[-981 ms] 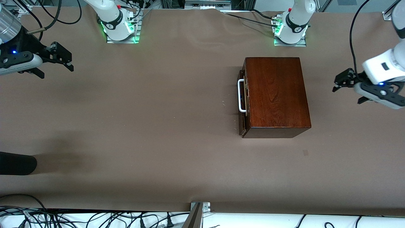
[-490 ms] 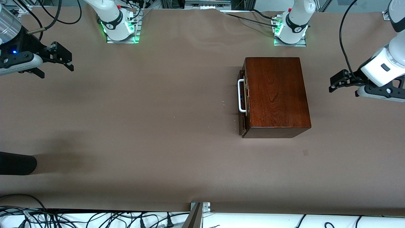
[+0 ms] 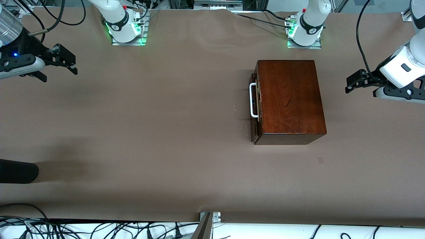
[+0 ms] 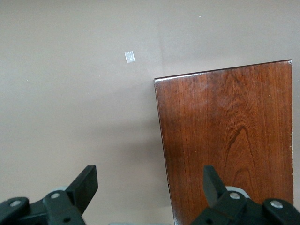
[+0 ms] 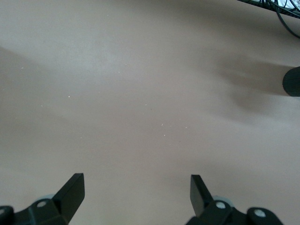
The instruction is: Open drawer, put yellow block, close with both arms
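The dark-brown wooden box (image 3: 289,99) stands toward the left arm's end of the table. Its drawer is pushed in, showing only the dark front (image 3: 254,127) and the white bar handle (image 3: 253,100), which face the right arm's end. The yellow block is out of view. My left gripper (image 3: 350,85) is open and empty, in the air over bare table beside the box's back. The left wrist view shows its fingers (image 4: 86,183) wide apart and the box top (image 4: 227,140). My right gripper (image 3: 70,61) is open and empty over the table's right-arm end, and its wrist view (image 5: 136,187) shows bare table.
A black rounded object (image 3: 17,171) pokes in at the right arm's end, nearer to the front camera; it also shows in the right wrist view (image 5: 291,80). Both green-lit bases (image 3: 126,31) stand along the table's back edge. A small pale mark (image 4: 130,56) lies near the box.
My left arm's wrist has risen and turned, and its gripper has shifted slightly toward the box. The right arm and the box have not moved.
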Available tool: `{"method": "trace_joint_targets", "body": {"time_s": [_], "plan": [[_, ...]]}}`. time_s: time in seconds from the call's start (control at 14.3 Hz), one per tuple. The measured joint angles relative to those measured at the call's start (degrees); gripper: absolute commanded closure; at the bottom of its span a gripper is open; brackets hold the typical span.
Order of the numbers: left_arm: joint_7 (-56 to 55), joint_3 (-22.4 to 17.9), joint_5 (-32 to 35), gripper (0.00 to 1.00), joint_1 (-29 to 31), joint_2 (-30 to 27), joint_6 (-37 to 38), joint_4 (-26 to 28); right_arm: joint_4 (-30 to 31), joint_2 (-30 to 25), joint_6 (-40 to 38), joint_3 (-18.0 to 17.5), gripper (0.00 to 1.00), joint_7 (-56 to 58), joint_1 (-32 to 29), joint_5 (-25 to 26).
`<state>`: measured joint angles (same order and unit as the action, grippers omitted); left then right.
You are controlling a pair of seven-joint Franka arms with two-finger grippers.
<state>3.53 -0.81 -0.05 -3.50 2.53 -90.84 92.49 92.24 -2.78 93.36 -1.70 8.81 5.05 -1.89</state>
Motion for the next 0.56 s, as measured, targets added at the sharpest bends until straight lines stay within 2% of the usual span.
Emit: {"method": "trace_joint_targets", "body": {"time_s": [0.56], "plan": [[-0.63,-0.11,0.0,0.0,-0.01,0.07,2.39,-0.52,0.04,0.07,-0.06,0.02,0.0,-0.01,0.0,0.0]]}}
